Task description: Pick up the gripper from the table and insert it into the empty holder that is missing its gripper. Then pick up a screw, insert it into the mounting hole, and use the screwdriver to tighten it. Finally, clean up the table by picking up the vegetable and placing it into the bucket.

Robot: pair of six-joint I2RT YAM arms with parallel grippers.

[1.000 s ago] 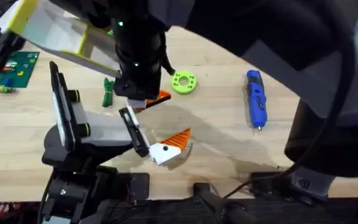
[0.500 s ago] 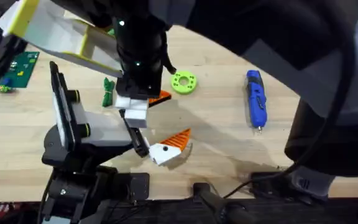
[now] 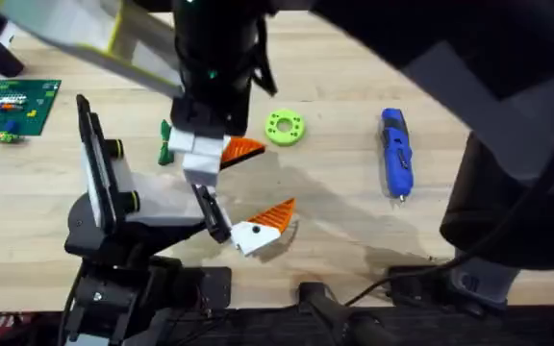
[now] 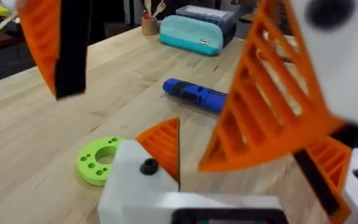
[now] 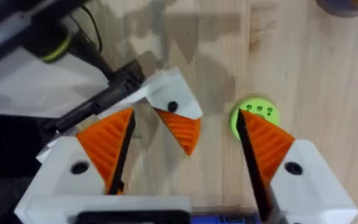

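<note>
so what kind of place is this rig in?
Likely a robotics lab or workshop bench: a wooden table with a blue electric screwdriver, a green circuit board, and a spare gripper body on a black stand.

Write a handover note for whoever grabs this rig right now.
Left claw: open, holding nothing.
Right claw: open, holding nothing, over the mounted fingertip.
Screwdriver: lying on the table, right side. Vegetable: on the table beside the stand.
Done: gripper pickup.
Left: insert it, screw and tighten, bin the vegetable.
</note>
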